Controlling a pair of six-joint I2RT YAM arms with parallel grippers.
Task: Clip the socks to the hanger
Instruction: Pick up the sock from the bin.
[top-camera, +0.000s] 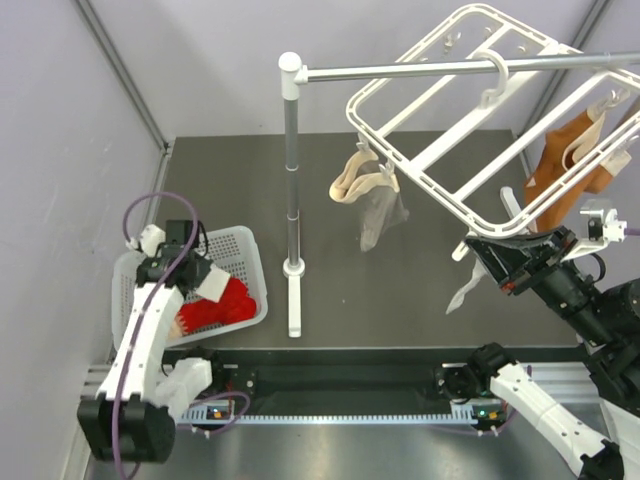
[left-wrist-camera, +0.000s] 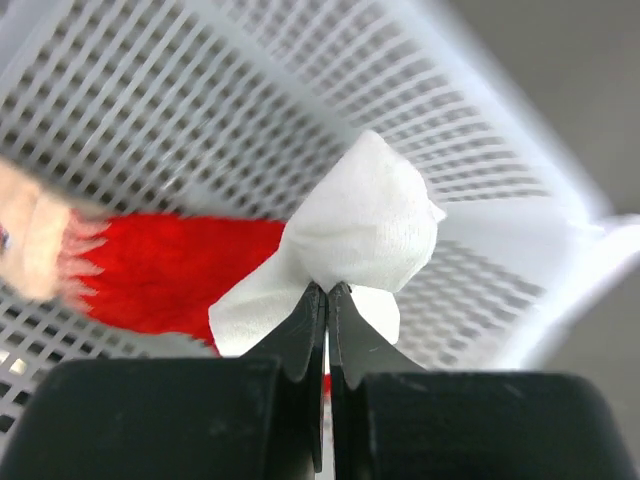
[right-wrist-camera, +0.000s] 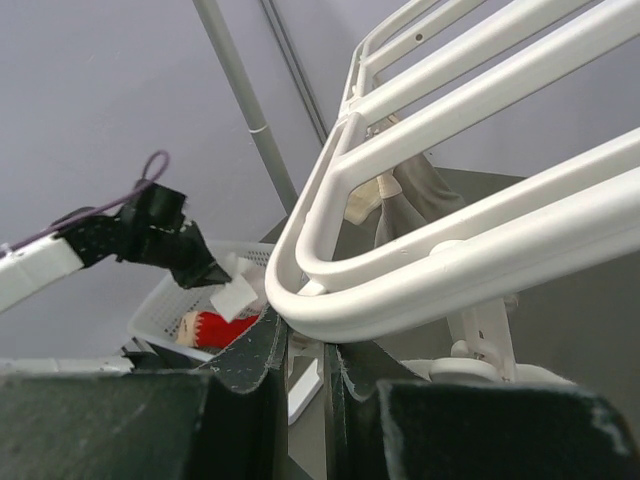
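White sock (left-wrist-camera: 365, 225) in closed left gripper (left-wrist-camera: 327, 292)

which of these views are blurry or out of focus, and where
top external: sharp throughout, even light, faint sheen on the table; left wrist: the basket mesh and the red sock are smeared by blur, while the white sock pinched in the left end effector is crisper; right wrist: the hanger bars look slightly soft up close
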